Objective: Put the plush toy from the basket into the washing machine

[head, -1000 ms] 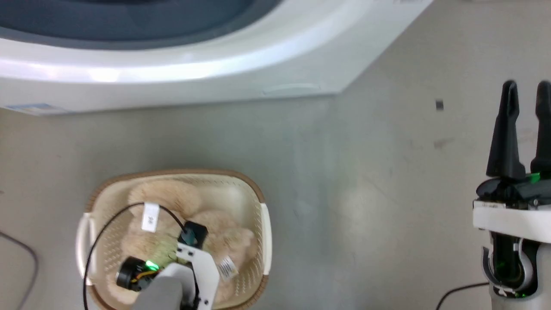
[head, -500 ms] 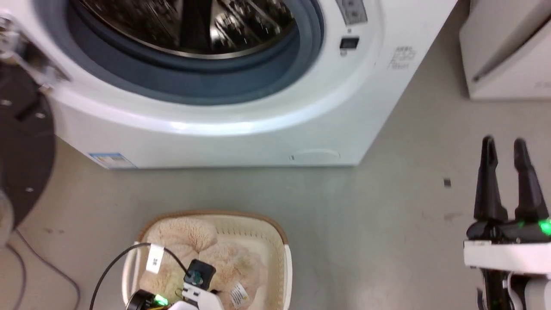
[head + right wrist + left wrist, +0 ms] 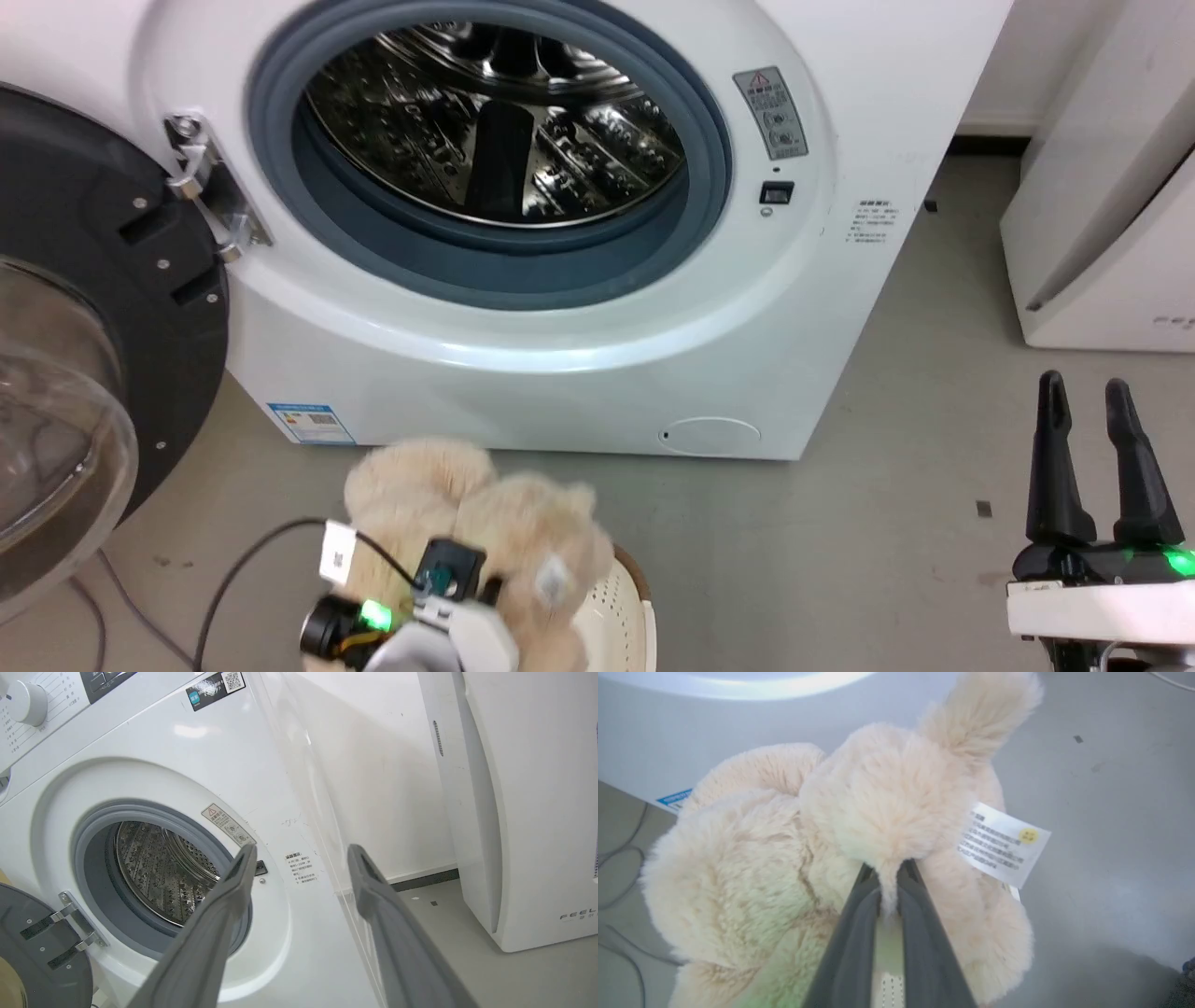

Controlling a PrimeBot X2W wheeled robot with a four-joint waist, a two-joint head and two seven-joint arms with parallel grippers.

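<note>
Pinching the plush toy [image 3: 523, 532] just above the basket [image 3: 621, 607], left fingers [image 3: 852, 942].

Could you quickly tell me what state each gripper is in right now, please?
Left gripper: closed on the plush toy, pinching a tuft of its fur.
Right gripper: open, holding nothing.

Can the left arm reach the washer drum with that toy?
Probably yes: left gripper grips the fluffy beige plush toy, the black-framed glass door hangs open, nothing blocks the steel drum.
</note>
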